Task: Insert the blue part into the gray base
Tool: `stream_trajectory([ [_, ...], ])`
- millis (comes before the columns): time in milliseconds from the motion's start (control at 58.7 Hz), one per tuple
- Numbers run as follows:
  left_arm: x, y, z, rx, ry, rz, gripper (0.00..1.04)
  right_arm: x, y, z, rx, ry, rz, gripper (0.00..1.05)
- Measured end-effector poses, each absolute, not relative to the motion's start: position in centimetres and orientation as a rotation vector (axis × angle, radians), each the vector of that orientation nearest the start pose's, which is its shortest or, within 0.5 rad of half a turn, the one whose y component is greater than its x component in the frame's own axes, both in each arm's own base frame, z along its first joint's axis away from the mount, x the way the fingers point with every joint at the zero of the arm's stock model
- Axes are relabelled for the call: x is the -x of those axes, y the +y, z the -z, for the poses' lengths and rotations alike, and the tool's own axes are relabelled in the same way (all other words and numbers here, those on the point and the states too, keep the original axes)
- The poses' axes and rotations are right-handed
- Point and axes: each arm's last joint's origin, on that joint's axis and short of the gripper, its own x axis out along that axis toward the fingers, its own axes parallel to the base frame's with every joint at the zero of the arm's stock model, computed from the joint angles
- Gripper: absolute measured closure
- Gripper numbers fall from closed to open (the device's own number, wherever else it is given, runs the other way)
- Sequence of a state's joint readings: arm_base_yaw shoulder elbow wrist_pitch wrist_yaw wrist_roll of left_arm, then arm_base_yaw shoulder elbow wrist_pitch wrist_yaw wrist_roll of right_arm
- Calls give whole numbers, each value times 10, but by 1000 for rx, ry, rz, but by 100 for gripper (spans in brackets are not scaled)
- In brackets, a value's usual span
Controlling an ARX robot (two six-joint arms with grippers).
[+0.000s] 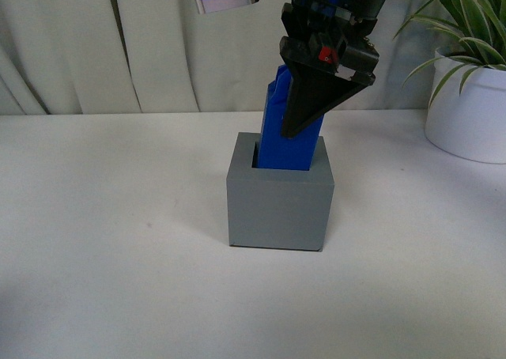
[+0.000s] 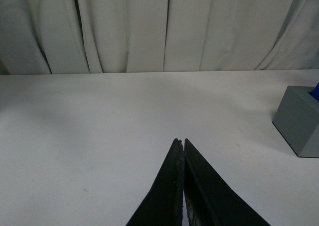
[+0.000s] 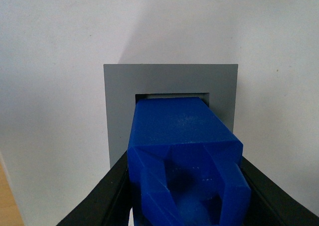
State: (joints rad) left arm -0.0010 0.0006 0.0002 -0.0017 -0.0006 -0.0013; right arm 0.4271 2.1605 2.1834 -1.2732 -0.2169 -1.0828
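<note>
At the tabletop's [image 1: 95, 256] middle, saw the gray base [image 1: 278, 213] standing upright; found the blue part [image 1: 286, 155] leaning slightly, lower end inside its recess; noted right end effector [image 1: 288, 126] clamped on that part's upper half, left end effector [image 2: 180, 142] pinched closed, empty.

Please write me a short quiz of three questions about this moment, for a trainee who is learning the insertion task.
1. True or false: the blue part sits fully inside the gray base.
2. Fill in: the left end effector is ____ and holds nothing.
3. Which one grips the blue part? A) the left end effector B) the right end effector C) neither

Key:
1. False. Only its lower end is in the recess, and it leans.
2. shut
3. B
</note>
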Motion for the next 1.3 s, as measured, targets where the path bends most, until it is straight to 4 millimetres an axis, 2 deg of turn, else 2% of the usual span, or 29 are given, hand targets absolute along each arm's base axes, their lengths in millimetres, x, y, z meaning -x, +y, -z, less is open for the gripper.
stream_trajectory([
  [119,-98,0,-163,1,2,0,101,-400,189,-296,1031,831,-1183,56],
  [290,-98,0,-163,1,2,1,101,-404,188,-297,994,803,-1187,29],
  [324,-98,0,-163,1,2,0,101,-403,186,-299,964,770,-1192,17],
  [375,-98,0,-163,1,2,1,101,-401,181,-301,947,734,-1188,7],
  [511,-98,0,-163,1,2,1,101,-387,163,-312,918,639,-1166,9],
  [682,-98,0,-163,1,2,0,101,-351,123,-325,871,466,-1091,9],
  [767,-98,0,-163,1,2,0,101,-329,98,-313,819,389,-1025,9],
  [920,-98,0,-163,1,2,1,101,-300,71,-286,724,335,-926,9],
  [1091,-98,0,-163,1,2,0,101,-265,53,-264,603,283,-811,9],
  [1295,-98,0,-163,1,2,0,101,-234,39,-245,360,178,-522,9],
])
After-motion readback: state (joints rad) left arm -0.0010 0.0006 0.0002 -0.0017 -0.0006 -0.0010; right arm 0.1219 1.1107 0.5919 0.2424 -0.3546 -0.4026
